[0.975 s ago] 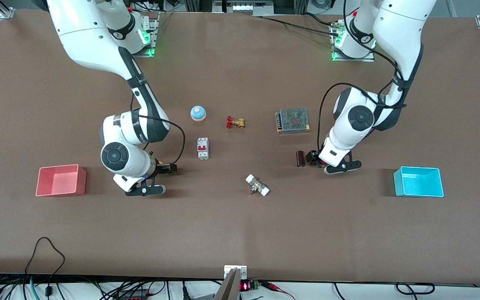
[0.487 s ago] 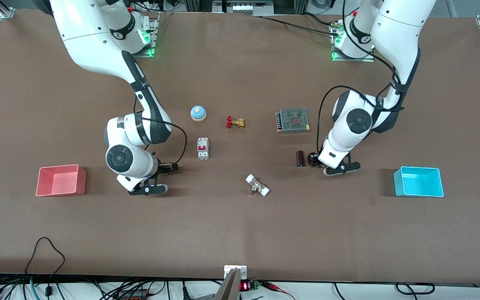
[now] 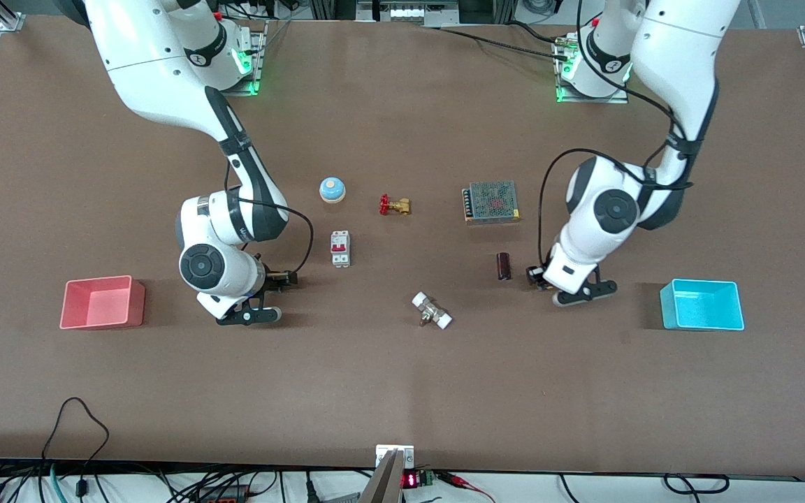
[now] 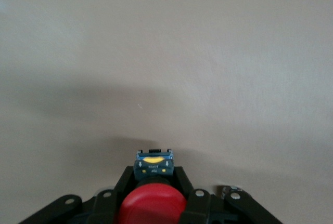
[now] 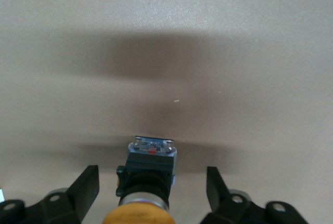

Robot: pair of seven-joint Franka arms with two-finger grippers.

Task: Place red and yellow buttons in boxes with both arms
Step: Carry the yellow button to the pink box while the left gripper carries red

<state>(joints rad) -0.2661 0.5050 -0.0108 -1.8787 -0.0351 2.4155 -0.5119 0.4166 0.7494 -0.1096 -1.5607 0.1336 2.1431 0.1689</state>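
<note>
In the left wrist view my left gripper (image 4: 153,174) is shut on the red button (image 4: 153,204), a round red cap on a dark base. In the front view the left gripper (image 3: 535,274) is low over the table between a dark cylinder and the cyan-blue box (image 3: 701,320). In the right wrist view my right gripper (image 5: 152,181) is open. Its fingers (image 5: 87,183) stand apart on either side of the yellow button (image 5: 150,168), which lies on the table untouched. In the front view the right gripper (image 3: 278,279) is beside the pink-red box (image 3: 100,318). Both boxes are empty.
In the middle of the table are a blue domed bell (image 3: 332,188), a brass valve with a red handle (image 3: 394,205), a white circuit breaker (image 3: 340,248), a metal power supply (image 3: 491,202), a dark cylinder (image 3: 504,266) and a white fitting (image 3: 432,311).
My left gripper has moved away from the dark cylinder toward the cyan-blue box with the red button. My right wrist shifted slightly toward the bell.
</note>
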